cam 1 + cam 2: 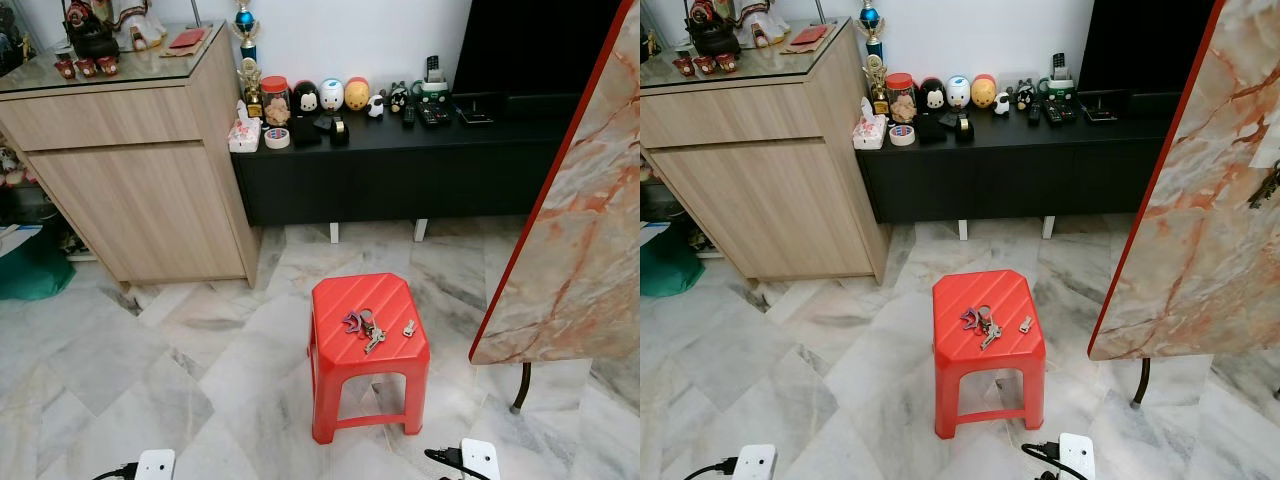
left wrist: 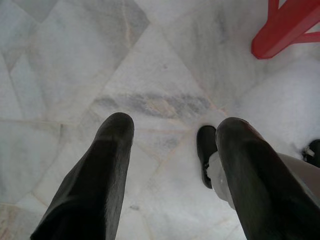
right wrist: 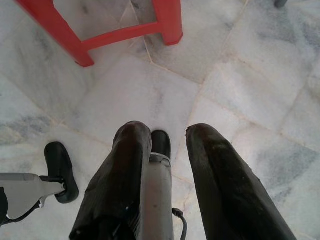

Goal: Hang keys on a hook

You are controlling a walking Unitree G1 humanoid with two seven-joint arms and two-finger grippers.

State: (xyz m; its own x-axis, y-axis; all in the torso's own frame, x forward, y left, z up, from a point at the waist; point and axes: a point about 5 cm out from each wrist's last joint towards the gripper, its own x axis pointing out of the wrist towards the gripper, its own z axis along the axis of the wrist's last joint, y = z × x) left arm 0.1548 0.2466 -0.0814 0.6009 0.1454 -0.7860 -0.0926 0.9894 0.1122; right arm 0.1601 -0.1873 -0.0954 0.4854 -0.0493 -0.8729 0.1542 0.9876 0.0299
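Note:
A bunch of keys [image 1: 364, 327] with a purple tag lies on top of a red plastic stool [image 1: 350, 295] in the middle of the marble floor. A single small key [image 1: 409, 327] lies just to its right. A dark item [image 1: 1267, 188] hangs on the marble-patterned panel at the far right edge; I cannot make out what it is. Both arms hang low beside me. My left gripper [image 2: 172, 132] is open over bare floor, with a stool leg [image 2: 282, 27] off to one side. My right gripper [image 3: 169, 132] is open with a narrower gap, near the stool's legs [image 3: 167, 22].
A wooden cabinet [image 1: 130, 180] stands at the back left. A low black console [image 1: 400, 175] with figurines and remotes runs along the wall. A marble-patterned panel [image 1: 590, 220] with a thin leg [image 1: 519, 390] fills the right. Open floor surrounds the stool.

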